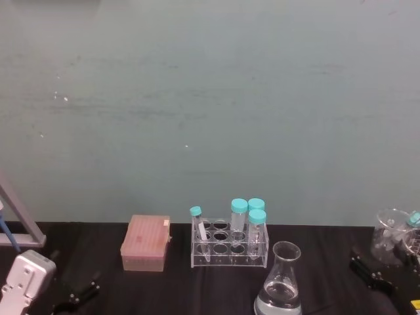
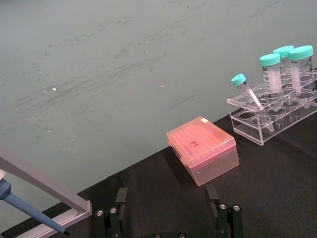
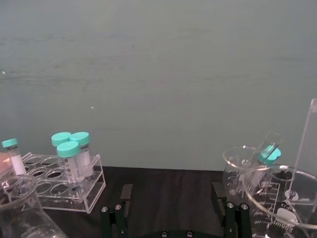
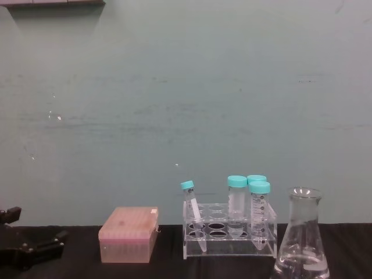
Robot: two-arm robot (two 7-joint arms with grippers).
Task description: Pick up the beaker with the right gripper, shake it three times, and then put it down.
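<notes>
The beaker [image 1: 281, 282] is a clear conical flask with a little clear liquid, standing upright on the black table in front of the tube rack [image 1: 230, 246]. It also shows in the chest view [image 4: 302, 239] and at the edge of the right wrist view [image 3: 20, 210]. My right gripper [image 1: 371, 272] is raised above the table to the flask's right, well apart from it. Its jaws stand open and hold nothing [image 3: 172, 206]. At the table's left, far from the flask, my left gripper [image 1: 75, 295] is parked, open and holding nothing [image 2: 168, 213].
A pink tip box [image 1: 146, 243] sits left of the rack, which holds several teal-capped tubes. Two glass beakers [image 1: 394, 236] stand at the far right, close to my right gripper. A pipette stand [image 2: 39, 188] is at the far left. A teal wall rises behind the table.
</notes>
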